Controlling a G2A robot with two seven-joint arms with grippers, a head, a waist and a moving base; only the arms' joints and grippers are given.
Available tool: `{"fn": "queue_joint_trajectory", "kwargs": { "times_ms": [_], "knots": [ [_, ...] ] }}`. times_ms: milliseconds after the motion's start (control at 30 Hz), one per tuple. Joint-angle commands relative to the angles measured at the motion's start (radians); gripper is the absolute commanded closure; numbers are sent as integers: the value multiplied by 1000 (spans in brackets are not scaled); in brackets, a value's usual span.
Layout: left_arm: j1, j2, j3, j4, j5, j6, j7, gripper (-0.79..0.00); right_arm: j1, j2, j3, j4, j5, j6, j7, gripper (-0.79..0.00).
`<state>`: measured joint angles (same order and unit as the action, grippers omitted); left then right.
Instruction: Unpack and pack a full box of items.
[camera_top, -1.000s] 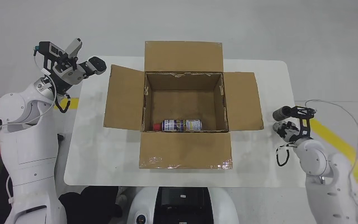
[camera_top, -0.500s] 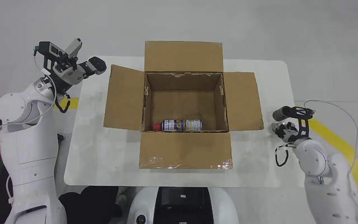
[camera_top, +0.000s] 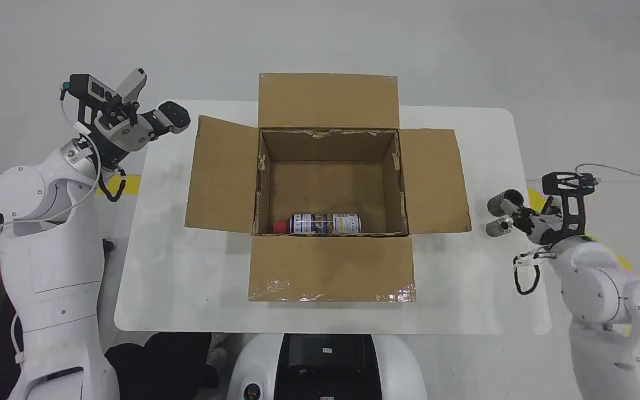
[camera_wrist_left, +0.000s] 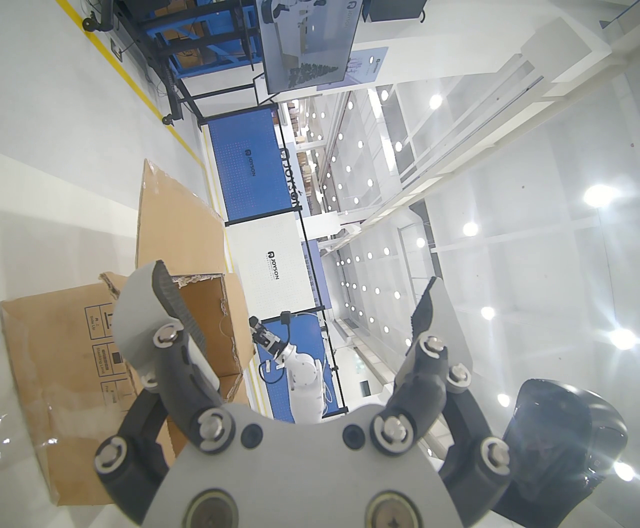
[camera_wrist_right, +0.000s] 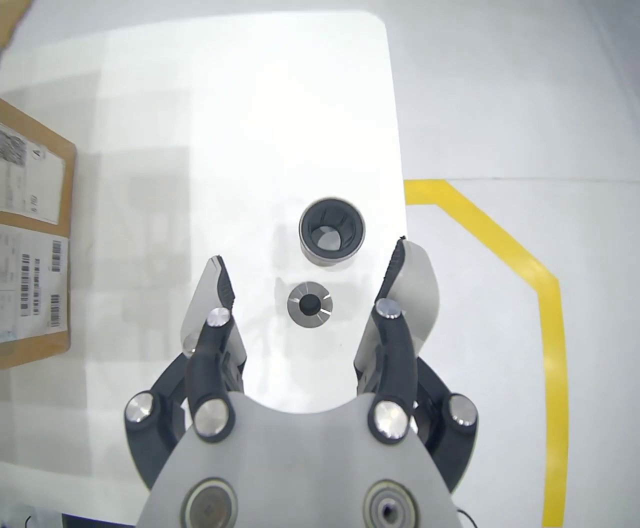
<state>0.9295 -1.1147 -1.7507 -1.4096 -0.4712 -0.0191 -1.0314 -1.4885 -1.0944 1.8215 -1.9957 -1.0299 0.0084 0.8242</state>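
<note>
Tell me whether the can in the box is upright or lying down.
Lying down: the can rests lengthwise on the floor of the box, along its near wall.

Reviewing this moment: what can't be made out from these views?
- Can, top view: its print is too small to read.
- Dark cylinder and slotted metal part, right wrist view: both are seen end-on, so their height and exact type are unclear.
- Cardboard box, left wrist view: its inside is hidden by its own walls and a finger of the left gripper.

Can (camera_top: 323, 223) inside box (camera_top: 330, 270) on table (camera_top: 175, 285)
</note>
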Motion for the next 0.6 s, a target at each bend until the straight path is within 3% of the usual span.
{"fn": "queue_joint_trajectory", "kwargs": {
  "times_ms": [0, 333, 567],
  "knots": [
    [0, 0, 0, 0, 0, 0, 0, -785, 11, 1, 3, -27, 6, -13, -5, -533],
    [0, 0, 0, 0, 0, 0, 0, -785, 142, 9, -53, -102, 7, -97, -28, -637],
    [0, 0, 0, 0, 0, 0, 0, -785, 250, 15, -136, -149, 95, -239, -20, -643]
  ]
}}
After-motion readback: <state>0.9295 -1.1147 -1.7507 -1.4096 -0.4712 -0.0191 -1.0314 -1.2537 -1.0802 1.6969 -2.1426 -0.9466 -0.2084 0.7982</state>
